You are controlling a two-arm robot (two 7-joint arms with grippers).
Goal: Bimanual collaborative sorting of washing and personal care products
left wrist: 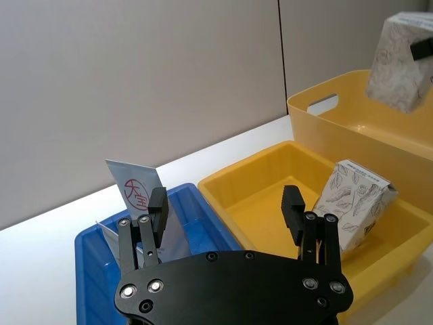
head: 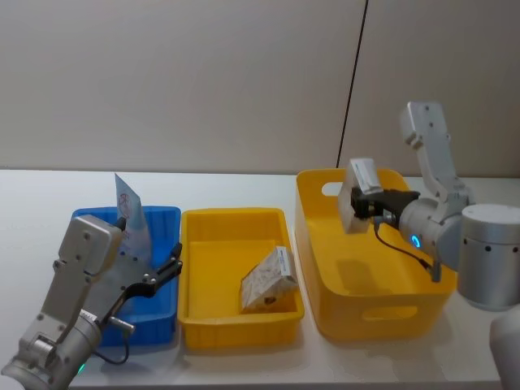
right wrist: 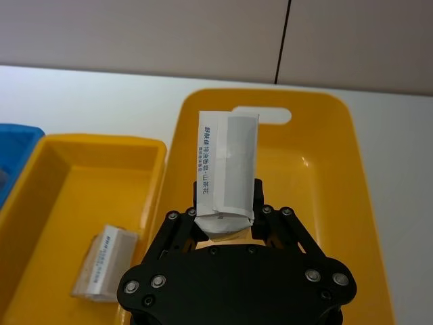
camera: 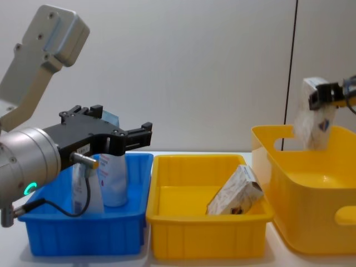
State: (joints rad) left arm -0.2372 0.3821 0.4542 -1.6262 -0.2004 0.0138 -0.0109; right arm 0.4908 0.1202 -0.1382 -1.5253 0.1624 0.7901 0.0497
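Three bins sit side by side on the white bench [head: 49, 195]: a blue bin [camera: 83, 233] on the robot's left, a shallow yellow bin [camera: 206, 245] in the middle, and a deeper yellow bin with handle slots [camera: 311, 222] on the right. The right hand [right wrist: 226, 203] is clenched on a beige-white patterned box [head: 360, 195], gripping it by one end so that the printed white end sticks out past the fingers. It holds the box in the air over the deep yellow bin, towards the far side near the handle slot, and the box hangs clear of the bin's floor. A second patterned box [camera: 235, 192] lies in the middle bin, tilted, with its upper end propped against the wall next to the deep bin. In the blue bin the pale squeeze tubes [left wrist: 139, 196] stand upright, the flat crimped end of one rising above the rim with its red logo showing. The left hand [left wrist: 225, 203] hangs over the blue bin with its black fingers spread wide and nothing between them. One finger is just beside the tall tube's top, and the other reaches towards the middle bin.
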